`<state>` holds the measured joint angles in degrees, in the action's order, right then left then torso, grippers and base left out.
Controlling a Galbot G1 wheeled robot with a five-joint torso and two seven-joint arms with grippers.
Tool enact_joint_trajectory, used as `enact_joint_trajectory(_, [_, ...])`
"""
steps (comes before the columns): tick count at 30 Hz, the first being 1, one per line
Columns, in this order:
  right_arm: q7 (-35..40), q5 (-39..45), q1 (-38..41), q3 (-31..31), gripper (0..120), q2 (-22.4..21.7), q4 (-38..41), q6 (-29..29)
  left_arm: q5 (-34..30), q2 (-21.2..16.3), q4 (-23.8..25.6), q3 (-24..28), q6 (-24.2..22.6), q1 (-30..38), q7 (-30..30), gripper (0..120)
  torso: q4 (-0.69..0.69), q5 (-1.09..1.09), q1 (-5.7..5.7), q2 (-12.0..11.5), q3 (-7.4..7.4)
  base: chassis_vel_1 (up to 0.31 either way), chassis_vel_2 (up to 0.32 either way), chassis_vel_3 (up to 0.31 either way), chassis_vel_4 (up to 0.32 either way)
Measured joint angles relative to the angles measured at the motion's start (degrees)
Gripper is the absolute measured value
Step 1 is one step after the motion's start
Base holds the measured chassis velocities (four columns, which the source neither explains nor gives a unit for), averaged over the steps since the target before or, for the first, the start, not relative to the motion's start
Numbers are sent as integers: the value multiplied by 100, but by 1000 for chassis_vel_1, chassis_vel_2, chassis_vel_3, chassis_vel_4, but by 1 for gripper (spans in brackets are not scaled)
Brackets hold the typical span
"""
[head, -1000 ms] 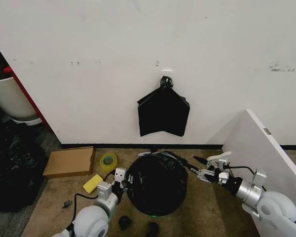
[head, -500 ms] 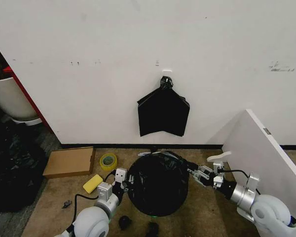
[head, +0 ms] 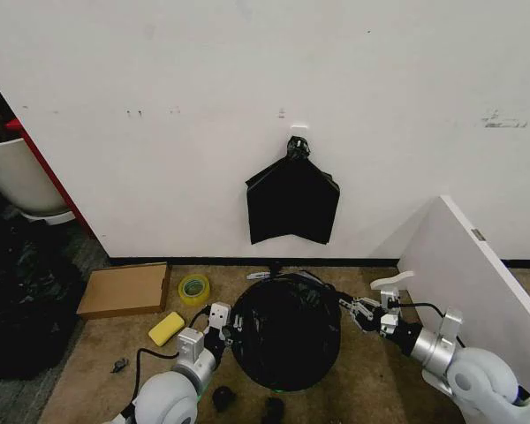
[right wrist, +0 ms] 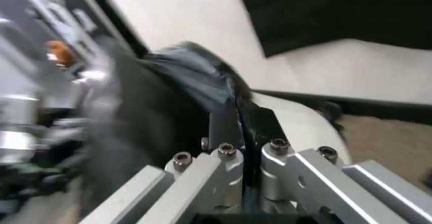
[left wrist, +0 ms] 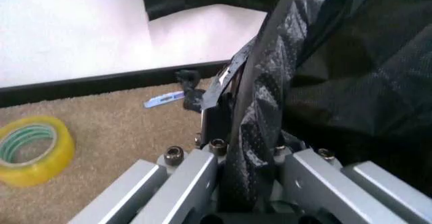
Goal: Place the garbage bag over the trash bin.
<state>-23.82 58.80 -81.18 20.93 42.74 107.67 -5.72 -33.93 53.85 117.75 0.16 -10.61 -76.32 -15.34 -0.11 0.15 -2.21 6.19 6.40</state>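
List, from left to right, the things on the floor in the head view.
Cardboard box → yellow sponge → tape roll → left gripper → garbage bag → right gripper → white board.

The garbage bag [head: 281, 331] sits on the carpet floor [head: 362, 371] before the wall [head: 247, 106], between the left gripper [head: 228, 329] and the right gripper [head: 349, 308], each touching its side. Left of it lie a sponge [head: 165, 328], a tape roll [head: 193, 289] and, farther left, a cardboard box [head: 124, 289]. Above it on the wall hangs a knotted bundle [head: 292, 203]. A board [head: 473, 283] stands to the right.
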Motion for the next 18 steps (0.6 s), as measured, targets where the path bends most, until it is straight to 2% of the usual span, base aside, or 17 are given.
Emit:
enact_joint_trajectory(7, [564,-308,285,-342,0,143,-290,-66,175,-23,173,-8,40,-33,149,0,0,0,0,0,0,0,0,0,0])
enact_joint_trajectory(18, [782,-373,375,-385,0,218,-477,-60,268,-59,178,1,128,-60,271,0,0,0,0,0,0,0,0,0,0])
